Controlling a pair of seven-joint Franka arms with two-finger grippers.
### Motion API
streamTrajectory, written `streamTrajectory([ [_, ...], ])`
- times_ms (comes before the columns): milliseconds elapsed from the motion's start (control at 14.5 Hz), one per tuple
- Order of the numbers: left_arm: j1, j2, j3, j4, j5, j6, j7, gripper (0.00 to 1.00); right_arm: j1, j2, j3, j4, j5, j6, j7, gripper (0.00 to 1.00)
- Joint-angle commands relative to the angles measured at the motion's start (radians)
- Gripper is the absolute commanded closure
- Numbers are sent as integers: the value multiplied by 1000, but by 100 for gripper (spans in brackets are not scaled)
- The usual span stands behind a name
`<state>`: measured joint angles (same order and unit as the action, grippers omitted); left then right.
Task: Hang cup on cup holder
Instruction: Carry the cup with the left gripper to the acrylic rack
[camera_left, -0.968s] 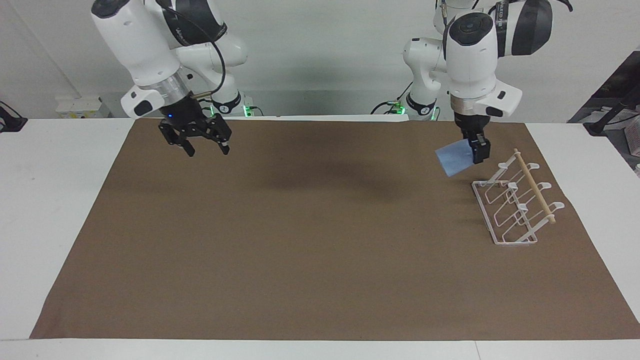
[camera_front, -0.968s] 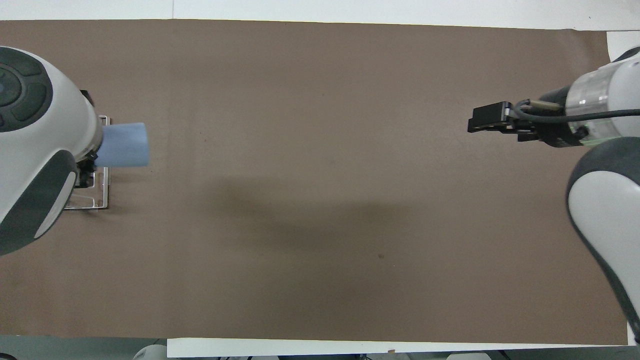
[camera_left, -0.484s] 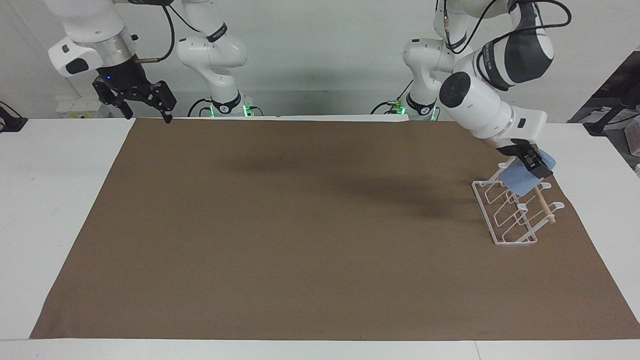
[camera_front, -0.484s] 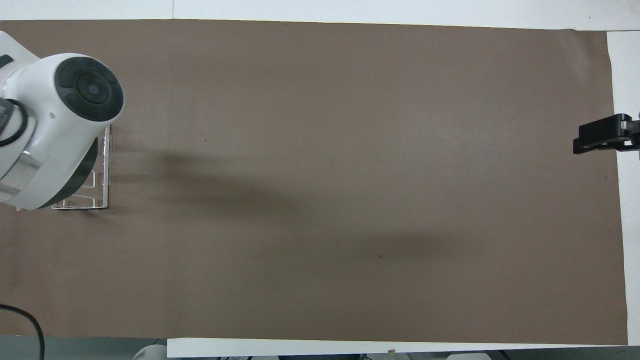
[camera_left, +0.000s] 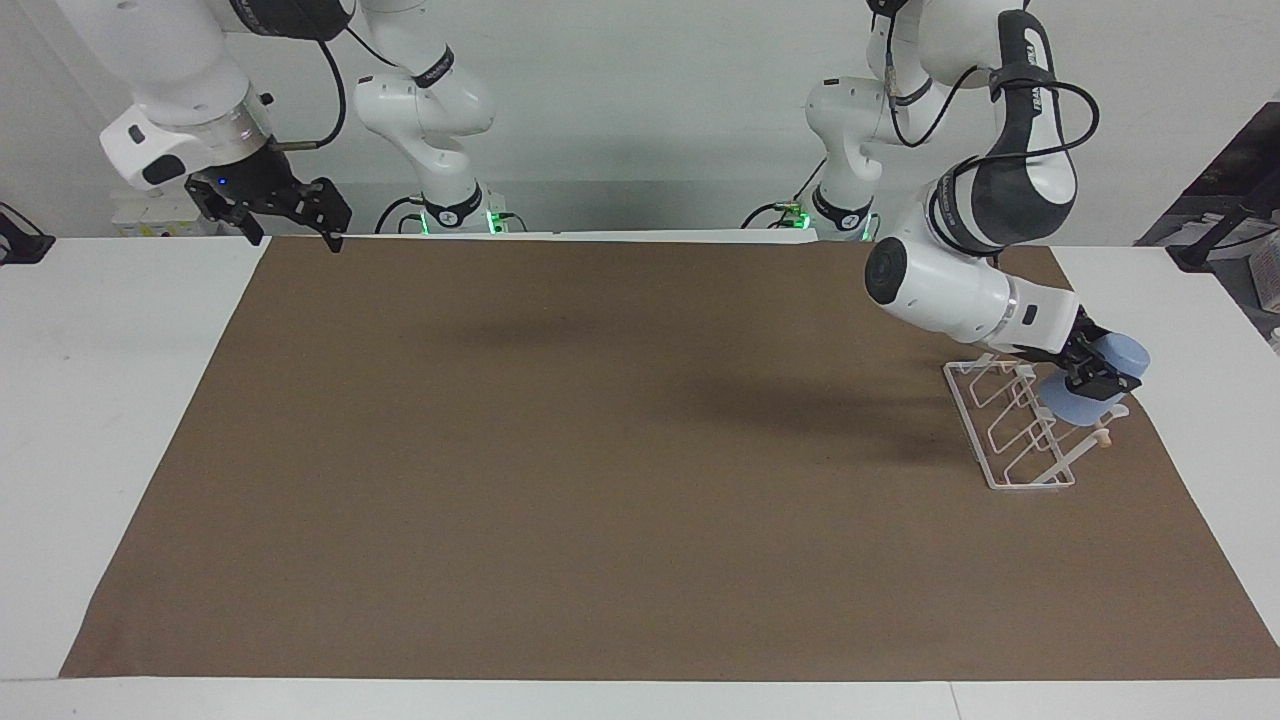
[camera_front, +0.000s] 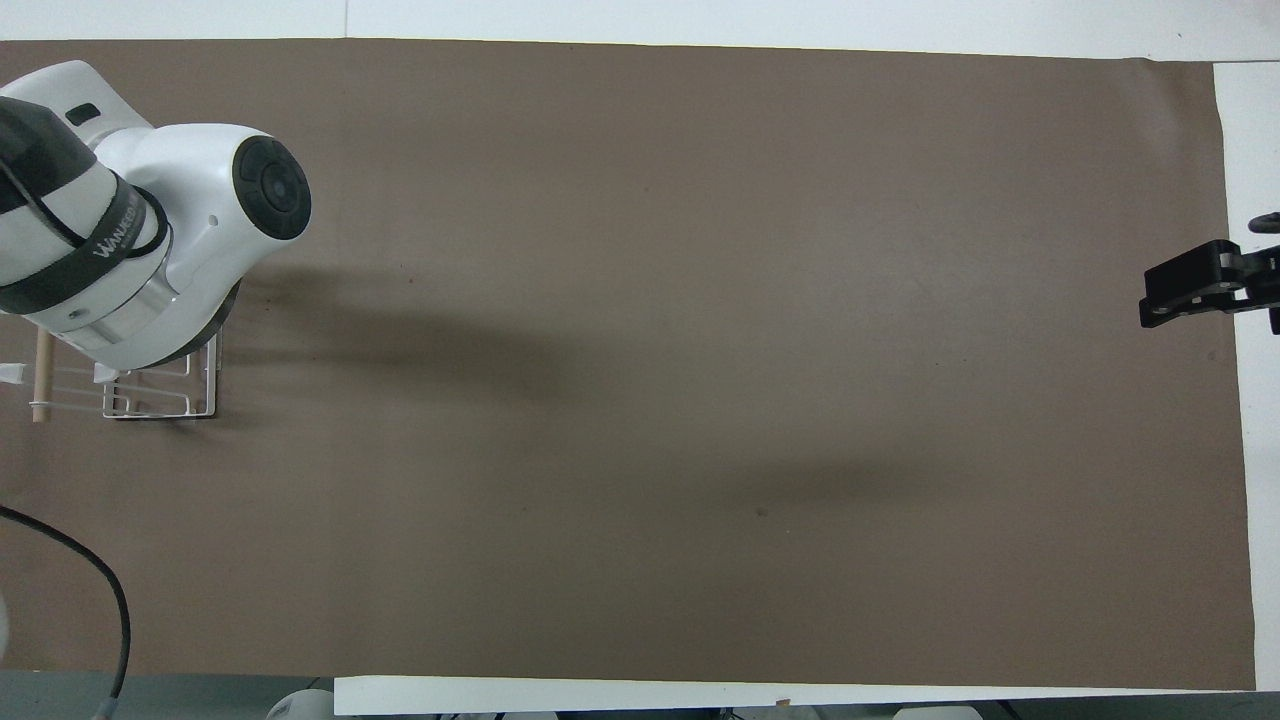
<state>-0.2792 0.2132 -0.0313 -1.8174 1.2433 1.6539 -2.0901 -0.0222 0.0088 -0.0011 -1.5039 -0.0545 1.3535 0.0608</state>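
Left claw (camera_left: 1093, 378): clamped on the cup (camera_left: 1088, 385), tilted, over the cup holder (camera_left: 1010, 425) prongs.
Cup holder: directly beneath that claw.
Right claw (camera_left: 298, 232): fingers spread, holding nothing, waiting over the counter (camera_left: 90, 400) edge.

A white table (camera_left: 90, 420) carries a wide brown mat (camera_left: 600, 480), and on the mat, toward the left arm's end, stands the white wire cup holder (camera_left: 1005, 440).

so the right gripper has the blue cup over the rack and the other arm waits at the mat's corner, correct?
Wrong arm. In the facing view the left gripper is shut on the blue cup over the rack; the right gripper is the one waiting at the mat's corner.
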Motion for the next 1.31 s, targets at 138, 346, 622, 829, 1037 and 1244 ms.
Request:
streamTrajectory([
  [138,12,96,-7,49,36,-8,-4,55,-5,-29,-4,-33,-1,6,-26,1],
  [346,3,101,-10,47,33,-13,-4,55,-4,-38,-4,-73,-1,102,-21,1],
  [622,-8,98,-13,35,21,-39,-4,55,-4,11,-11,-50,-1,69,-24,1],
  [829,-12,94,-15,9,18,-62,-4,55,-12,-27,-5,-56,-2,67,-24,1],
  [1037,-11,95,-15,9,10,-60,-4,55,-10,-30,-7,-58,-2,67,-24,1],
  [1244,-8,97,-15,9,-22,-46,-4,55,-4,-30,-7,-58,-2,64,-22,1],
])
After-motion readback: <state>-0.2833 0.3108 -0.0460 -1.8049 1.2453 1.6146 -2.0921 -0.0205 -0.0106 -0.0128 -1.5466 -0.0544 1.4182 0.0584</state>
